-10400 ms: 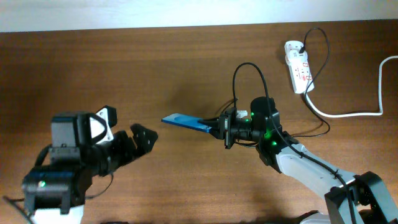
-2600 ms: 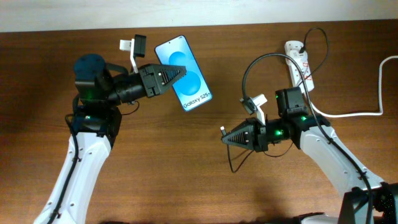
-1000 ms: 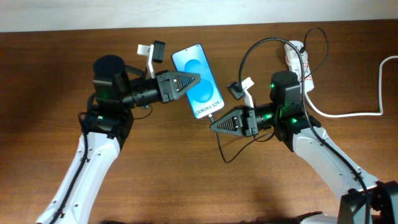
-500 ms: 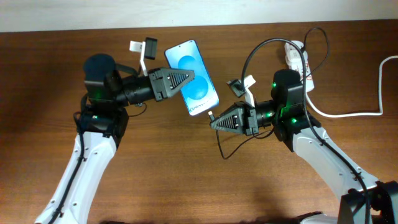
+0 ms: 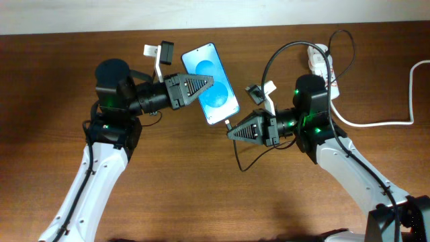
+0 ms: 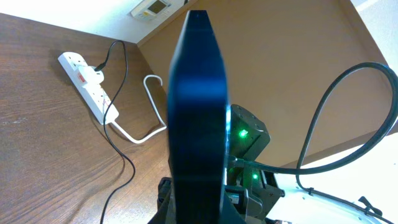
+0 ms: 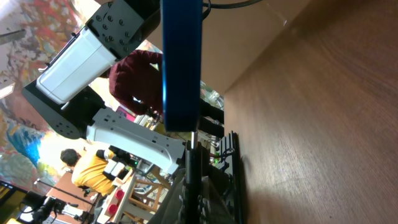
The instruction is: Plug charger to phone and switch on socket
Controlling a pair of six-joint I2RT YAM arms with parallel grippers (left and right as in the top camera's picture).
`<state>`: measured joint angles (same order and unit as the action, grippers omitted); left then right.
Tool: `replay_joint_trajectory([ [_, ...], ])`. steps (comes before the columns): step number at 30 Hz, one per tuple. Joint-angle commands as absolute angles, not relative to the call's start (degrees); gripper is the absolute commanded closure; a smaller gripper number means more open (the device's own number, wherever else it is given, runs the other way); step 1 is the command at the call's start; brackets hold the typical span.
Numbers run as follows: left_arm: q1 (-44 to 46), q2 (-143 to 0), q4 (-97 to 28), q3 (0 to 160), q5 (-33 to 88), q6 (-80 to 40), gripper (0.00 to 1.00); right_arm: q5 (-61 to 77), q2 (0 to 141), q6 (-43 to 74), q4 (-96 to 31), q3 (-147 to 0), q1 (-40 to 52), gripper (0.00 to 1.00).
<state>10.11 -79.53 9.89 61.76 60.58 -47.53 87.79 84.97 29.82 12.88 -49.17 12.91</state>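
Note:
My left gripper (image 5: 207, 83) is shut on the phone (image 5: 212, 84) and holds it above the table, blue screen up and tilted. In the left wrist view the phone (image 6: 199, 118) shows edge-on, rising from between the left gripper (image 6: 199, 214) jaws. My right gripper (image 5: 231, 132) is shut on the charger (image 5: 229, 125), whose thin black cable loops back to the socket (image 5: 322, 70). In the right wrist view the charger (image 7: 192, 155) tip meets the bottom edge of the phone (image 7: 181, 62); I cannot tell whether it is inserted.
The white socket (image 6: 87, 81) lies at the table's far right with a black plug in it. Its thick white cord (image 5: 379, 123) runs off to the right edge. Slack black cable hangs below the right gripper (image 7: 191, 186).
The left arm has shifted the phone slightly back to the right, bringing its bottom edge onto the charger tip. The right arm has risen and turned its gripper. The left gripper has closed on the phone.

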Motion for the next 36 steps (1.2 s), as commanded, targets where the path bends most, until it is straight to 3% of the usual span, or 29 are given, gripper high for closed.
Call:
replay_joint_trajectory([
  [1, 10.1, -79.5, 8.5, 62.5, 58.5, -47.1, 1.00, 88.9, 84.9, 30.6, 13.4, -49.6, 13.1, 0.96],
  [5, 10.1, -79.5, 1.6, 62.5, 56.0, -47.2, 1.00, 88.9, 84.9, 30.6, 13.4, -49.6, 13.1, 0.96],
  [9, 10.1, -79.5, 2.7, 62.5, 56.2, -47.3, 1.00, 88.9, 84.9, 31.0, 13.3, -49.6, 13.1, 0.96],
  [14, 10.1, -79.5, 7.8, 62.5, 56.6, -49.9, 1.00, 88.9, 84.9, 40.2, 13.3, -49.6, 13.1, 0.96],
  [36, 12.2, -79.5, 6.8, 62.5, 58.7, -49.9, 1.00, 86.2, 84.9, 41.0, 18.2, -49.6, 13.1, 0.96],
])
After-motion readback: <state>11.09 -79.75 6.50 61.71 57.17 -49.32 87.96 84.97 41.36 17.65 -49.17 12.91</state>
